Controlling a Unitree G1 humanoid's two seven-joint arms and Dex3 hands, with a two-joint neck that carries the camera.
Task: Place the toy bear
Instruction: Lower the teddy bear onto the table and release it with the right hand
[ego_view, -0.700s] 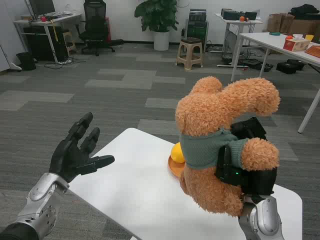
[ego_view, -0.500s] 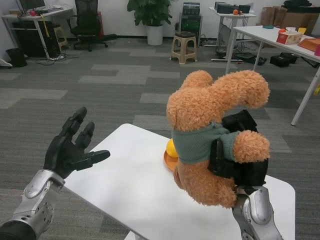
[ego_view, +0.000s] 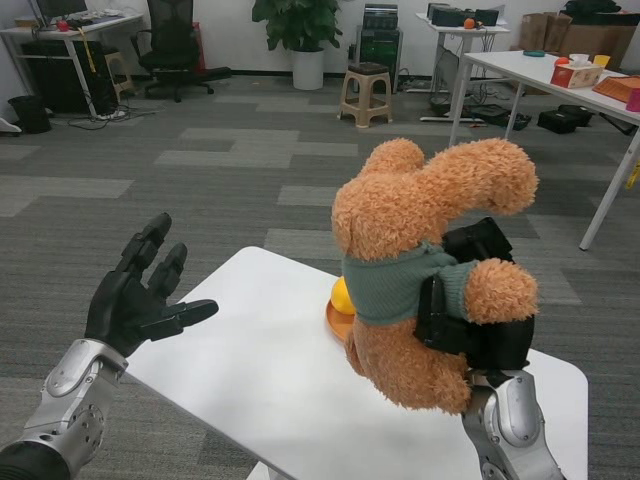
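Your right hand (ego_view: 478, 300) grips the toy bear (ego_view: 420, 265) around its middle, black fingers wrapped over the green sweater, and holds it upside down above the right half of the white table (ego_view: 260, 380). The bear's back is toward you, one leg sticking out to the upper right. Behind the bear, partly hidden by it, you can see an orange plate (ego_view: 337, 322) on the table with a yellow ball-like thing (ego_view: 343, 297) on it; the bear's head is in front of the plate, and you cannot tell from here whether it touches the table.

Your left hand (ego_view: 135, 295) hovers at the table's left edge, holding nothing, fingers spread and pointing up and away, thumb stretched toward the bear.

Against the picture from half a second ago almost nothing differs: the bear sits in the same grip and at the same tilt, a touch higher in the picture along with the floor and furniture behind, so that is the camera. Against the earlier picture the whole scene has shifted left and the far room shows less, again a camera move. The left hand keeps its open pose beside the table.
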